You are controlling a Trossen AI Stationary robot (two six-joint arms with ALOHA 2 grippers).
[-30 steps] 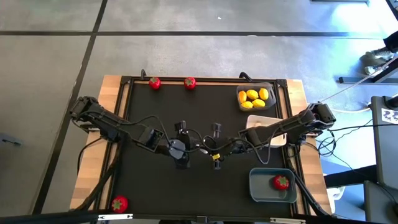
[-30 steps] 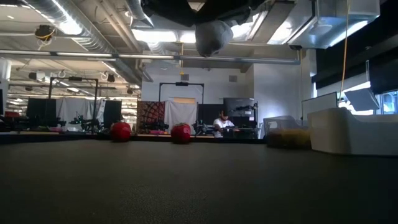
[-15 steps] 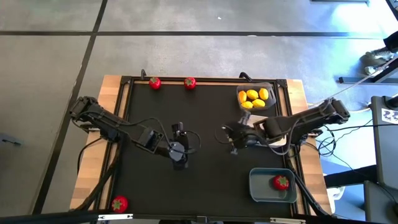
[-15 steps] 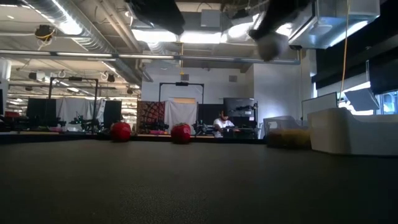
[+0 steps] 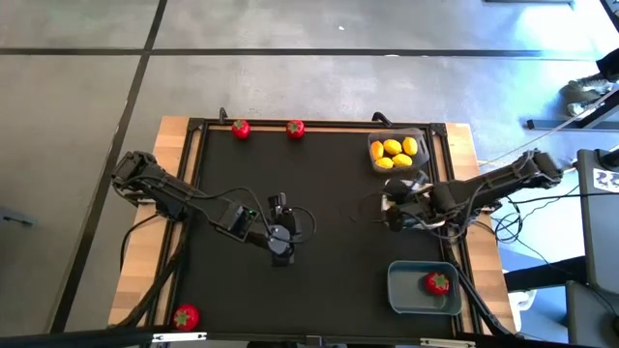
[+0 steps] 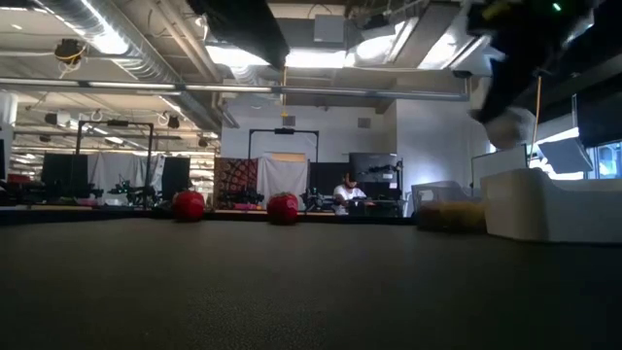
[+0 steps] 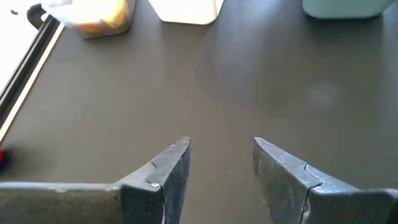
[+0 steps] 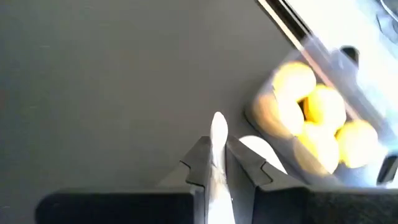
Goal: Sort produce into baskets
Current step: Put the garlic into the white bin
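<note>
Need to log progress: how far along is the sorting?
Done: lemons in the grey basket, one red fruit in the blue basket. In hand: right gripper pinches a white piece near the white basket. Left: three red fruits on the table.

The bench top is a matt black mat with a fine grainy texture, framed by pale bare wood at the sides. The baskets look like smooth plastic: the white one opaque and slightly glossy, the lemon one frosted and see-through. Lemons look shiny, the red fruits smooth. The left pincer fingers are dull dark plastic.
</note>
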